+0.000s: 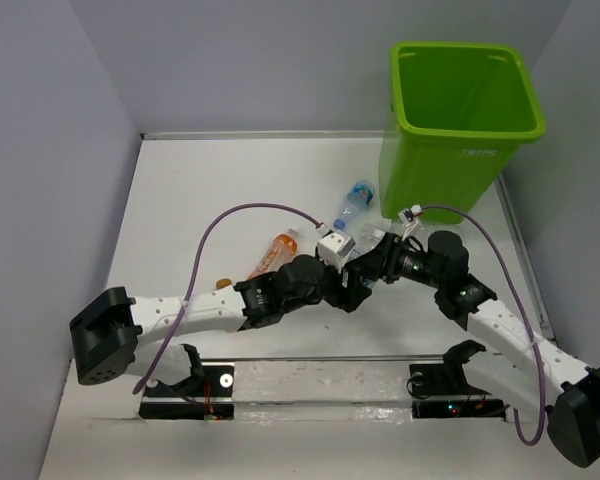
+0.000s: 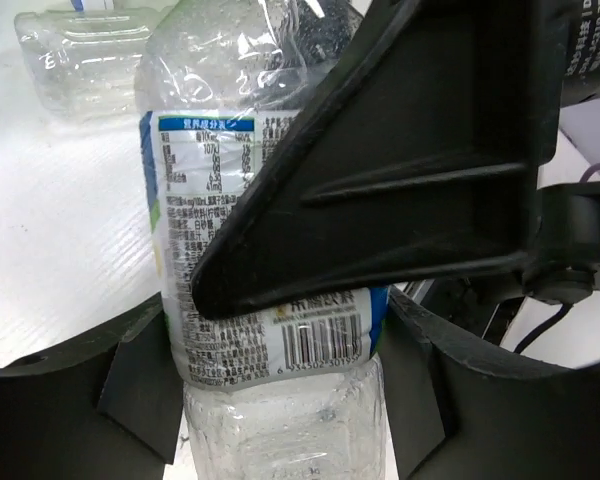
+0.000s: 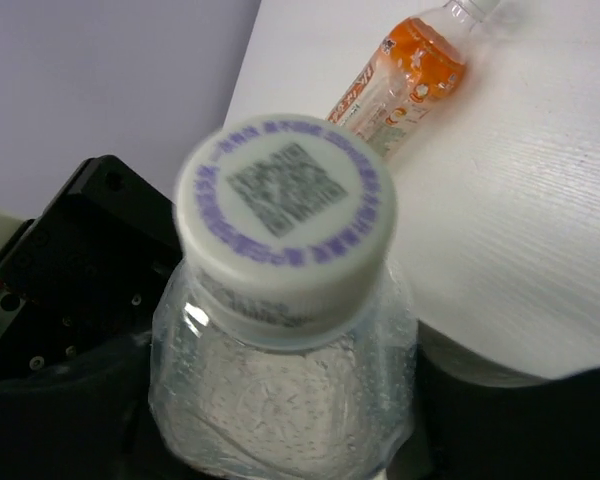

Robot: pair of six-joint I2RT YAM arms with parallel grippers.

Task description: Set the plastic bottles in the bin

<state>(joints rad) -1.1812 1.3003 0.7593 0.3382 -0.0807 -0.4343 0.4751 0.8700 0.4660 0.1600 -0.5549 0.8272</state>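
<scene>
Closest to us, in the left wrist view, the left gripper [image 2: 275,400] is clamped on the clear bottle [image 2: 215,200], with a pad pressed to each side of its labelled waist and the neck end left to the right gripper. We read that as the reason for the hold: it leaves room for the other arm. The right gripper [image 3: 280,430] brackets the shoulder just under the white cap [image 3: 285,210], and one black finger [image 2: 410,170] lies across the label. Whether it squeezes or only flanks the plastic, we cannot tell.

We judge this to be a handover above mid-table. The bin [image 1: 435,175] stands at the far right, on the right arm's side, so that arm is better placed to reach over its rim. An orange bottle [image 1: 275,250] lies flat on the table [image 1: 200,200] just beside the meeting point, and a blue-capped bottle [image 1: 352,205] lies near the bin's foot. Neither is in the bin. If the left lets go before the right has a firm hold, we expect the thin plastic to slip.
</scene>
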